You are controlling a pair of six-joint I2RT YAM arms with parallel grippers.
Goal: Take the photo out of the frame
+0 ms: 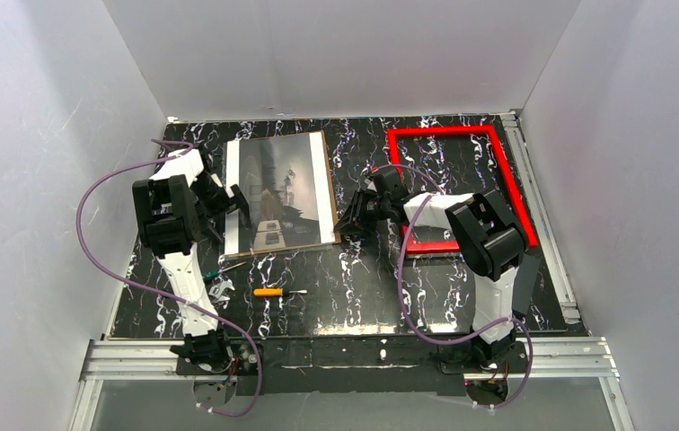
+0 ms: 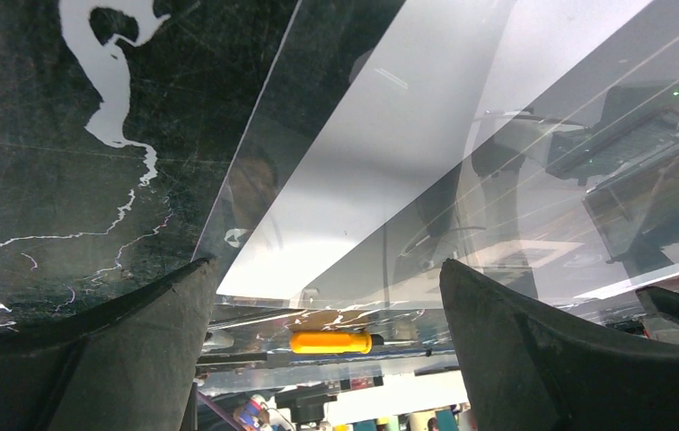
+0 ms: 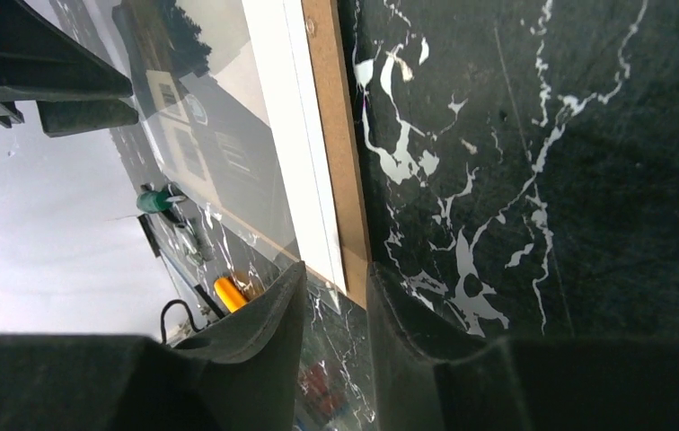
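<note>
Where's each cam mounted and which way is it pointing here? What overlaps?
Top external: above and behind the bases, looking down on table, photo, frame; both arms show.
Left wrist: low by the photo, looking across it to the screwdriver; own fingers show.
Right wrist: at the photo's corner, looking along the board edge; own fingers show.
Shared: photo and screwdriver in all three.

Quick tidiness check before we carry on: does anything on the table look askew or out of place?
Yes. The photo sits off-centre on the brown backing board: bare board shows along its right edge, none along its left. The red frame lies empty, apart at the right rear.
</note>
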